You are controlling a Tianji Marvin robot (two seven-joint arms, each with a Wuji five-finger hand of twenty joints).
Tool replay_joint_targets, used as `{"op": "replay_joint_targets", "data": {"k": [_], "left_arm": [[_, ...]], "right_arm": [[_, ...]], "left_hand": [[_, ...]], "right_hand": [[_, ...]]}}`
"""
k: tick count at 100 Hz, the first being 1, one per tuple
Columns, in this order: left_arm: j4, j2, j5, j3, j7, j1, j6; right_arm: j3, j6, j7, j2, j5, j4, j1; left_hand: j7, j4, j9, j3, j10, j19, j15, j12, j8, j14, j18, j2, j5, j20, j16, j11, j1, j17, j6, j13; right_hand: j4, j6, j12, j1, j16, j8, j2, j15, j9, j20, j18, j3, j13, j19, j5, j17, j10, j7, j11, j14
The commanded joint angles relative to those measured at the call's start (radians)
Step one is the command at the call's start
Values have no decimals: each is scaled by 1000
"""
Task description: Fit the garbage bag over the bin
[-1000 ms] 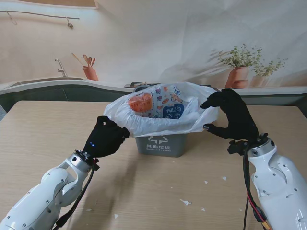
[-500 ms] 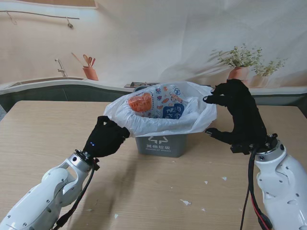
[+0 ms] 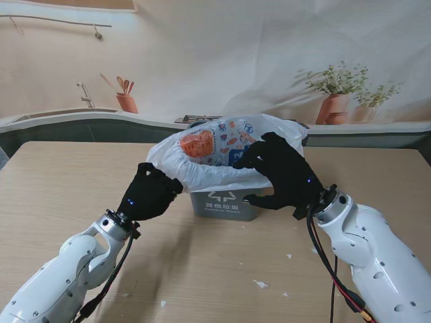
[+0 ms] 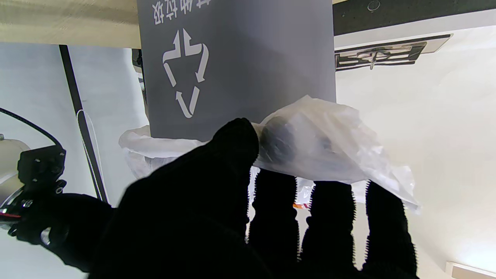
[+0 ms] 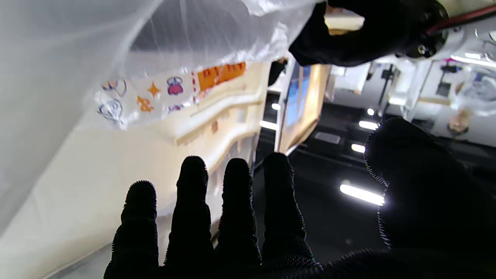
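A grey bin (image 3: 221, 204) with a white recycling mark stands mid-table, its wall in the upper middle of the left wrist view (image 4: 248, 58). A translucent white garbage bag (image 3: 215, 168) with colourful printing is draped over its top and hangs past the rim. My left hand (image 3: 149, 194) is shut on the bag's left edge; thumb and fingers (image 4: 232, 143) pinch the plastic (image 4: 321, 147) beside the bin. My right hand (image 3: 281, 180) hovers over the bag's near right part, open with fingers spread. In the right wrist view the spread fingers (image 5: 236, 193) hold nothing and the bag (image 5: 116, 58) lies just beyond them.
Small white paper scraps (image 3: 261, 284) lie on the wooden table (image 3: 60, 182) nearer to me on the right. Behind the table runs a printed kitchen backdrop with potted plants (image 3: 340, 94) and a sink counter.
My right hand has swung from the bag's far right side leftward and nearer to me, over the front right of the bag. The left hand has kept its hold.
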Motion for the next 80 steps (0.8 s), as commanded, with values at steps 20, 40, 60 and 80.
{"op": "replay_joint_targets", "data": {"k": [20, 40, 60, 80], "left_arm": [[0, -2, -3, 5, -20, -1, 0], [-1, -4, -9, 4, -17, 3, 2], [-3, -3, -7, 1, -16, 6, 4], [2, -3, -8, 3, -21, 2, 0]], "right_arm": [[-68, 71, 71, 5, 1, 43, 33], [-117, 150, 80, 7, 3, 88, 71], [-146, 207, 80, 5, 12, 111, 92], [-165, 244, 93, 0, 39, 120, 106]], "left_hand": [[31, -6, 9, 18, 19, -17, 10, 26, 12, 19, 18, 3, 27, -7, 24, 16, 23, -5, -7, -2], [34, -6, 8, 19, 32, -17, 10, 27, 15, 20, 18, 2, 28, -6, 24, 15, 26, -5, -4, -3], [34, -6, 9, 17, 18, -19, 10, 27, 17, 19, 18, 3, 27, -7, 24, 16, 26, -7, -7, -4], [35, -6, 7, 16, 21, -20, 10, 28, 21, 19, 18, 3, 26, -7, 24, 15, 27, -8, -7, -5]], "right_hand": [[67, 61, -11, 13, -12, -28, -11, -18, -35, -21, 13, -16, -33, -32, -35, -27, 43, -18, -33, 14], [66, 65, -8, 21, -8, -35, 5, -8, -60, -16, 6, -22, -55, -39, -53, -38, 47, -11, -23, 17], [68, 68, -4, 59, -1, -35, 39, 10, -63, -9, 6, -46, -59, -39, -61, -38, 50, 6, -4, 20], [71, 74, 0, 83, 6, -33, 48, 28, -27, -4, 11, -66, -34, -35, -30, -26, 56, 20, 10, 29]]}}
